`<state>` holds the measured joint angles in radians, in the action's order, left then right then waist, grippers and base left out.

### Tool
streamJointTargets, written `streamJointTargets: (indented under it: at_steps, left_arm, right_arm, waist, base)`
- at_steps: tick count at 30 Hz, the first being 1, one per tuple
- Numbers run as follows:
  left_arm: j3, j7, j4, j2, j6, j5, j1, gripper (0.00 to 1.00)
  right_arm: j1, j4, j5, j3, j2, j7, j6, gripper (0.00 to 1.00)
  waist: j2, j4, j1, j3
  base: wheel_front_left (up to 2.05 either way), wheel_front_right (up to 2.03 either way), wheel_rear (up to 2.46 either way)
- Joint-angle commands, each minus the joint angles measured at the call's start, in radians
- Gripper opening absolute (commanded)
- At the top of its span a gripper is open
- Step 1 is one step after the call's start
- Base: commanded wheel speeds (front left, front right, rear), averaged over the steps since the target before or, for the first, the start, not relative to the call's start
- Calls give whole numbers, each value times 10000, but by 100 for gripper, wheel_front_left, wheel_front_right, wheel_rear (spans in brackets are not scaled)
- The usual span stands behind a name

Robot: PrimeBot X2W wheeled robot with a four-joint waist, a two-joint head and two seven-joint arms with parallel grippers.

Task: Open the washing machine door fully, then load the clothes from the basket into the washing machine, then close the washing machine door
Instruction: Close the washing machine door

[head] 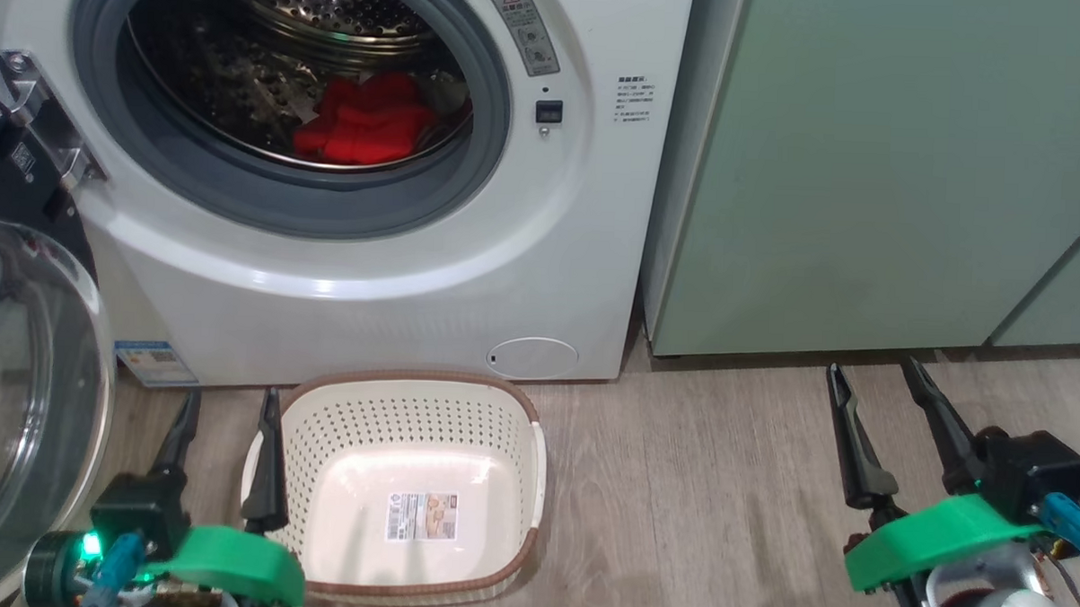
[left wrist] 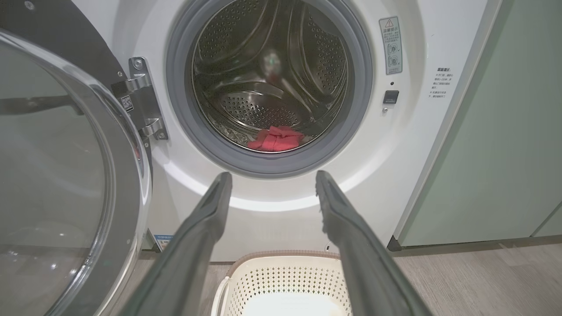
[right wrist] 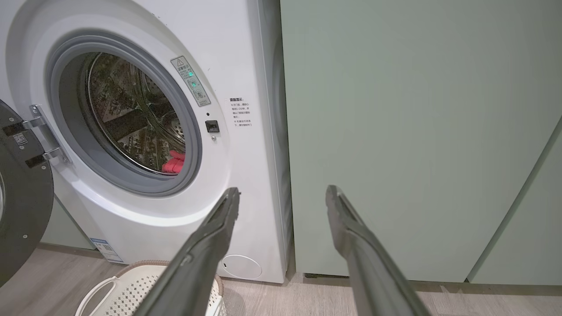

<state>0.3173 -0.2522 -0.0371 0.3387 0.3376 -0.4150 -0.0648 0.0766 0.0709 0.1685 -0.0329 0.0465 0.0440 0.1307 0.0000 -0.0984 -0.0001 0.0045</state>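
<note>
The white washing machine (head: 397, 272) stands with its door (head: 25, 393) swung wide open to the left; the door (left wrist: 66, 184) fills the left of the left wrist view. Red clothes (head: 367, 122) lie low in the steel drum, clothes (left wrist: 275, 138) and clothes (right wrist: 174, 161) also seen by the wrists. The cream basket (head: 516, 464) sits on the floor before the machine with just a label inside. My left gripper (head: 227, 400) is open beside the basket's left rim. My right gripper (head: 874, 374) is open over the floor at the right, nothing between the fingers.
Pale green cabinets (head: 886, 172) stand right of the machine. Wood-look floor (head: 704, 489) lies between the basket and my right gripper. The open door's hinge (head: 39, 115) sticks out at the machine's left side.
</note>
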Motion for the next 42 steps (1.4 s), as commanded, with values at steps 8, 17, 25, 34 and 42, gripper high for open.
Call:
streamJointTargets:
  at_steps: [8, 17, 25, 34, 42]
  left_arm:
    - [-418, -85, -202, 67, -20, -38, 355, 100]
    - [-364, -70, -219, 90, -15, -50, 400, 100]
    - [-341, -67, -281, 83, -11, -98, 395, 100]
    - [-373, -69, -341, 110, -167, -142, 453, 100]
    - [-345, -74, -295, 109, -187, -150, 419, 100]
  right_arm:
    - [-129, 413, 6, 204, 37, -12, 0, 100]
    - [-128, 412, 29, 173, 37, -1, 0, 100]
    - [-146, 383, 41, 153, 37, 12, 0, 100]
    - [-147, 353, 72, 133, 37, 17, 0, 100]
    - [-136, 311, 112, 122, 37, 38, 0, 100]
  waist:
    - [0, -11, 1, -4]
    - [0, 25, 1, -10]
    - [0, 31, 1, -24]
    - [0, 43, 1, -66]
    - [0, 82, 1, -109]
  base:
    - [0, 0, 0]
    - [-107, 107, 0]
    - [-204, 204, 0]
    - [-158, 158, 0]
    - [-35, 35, 0]
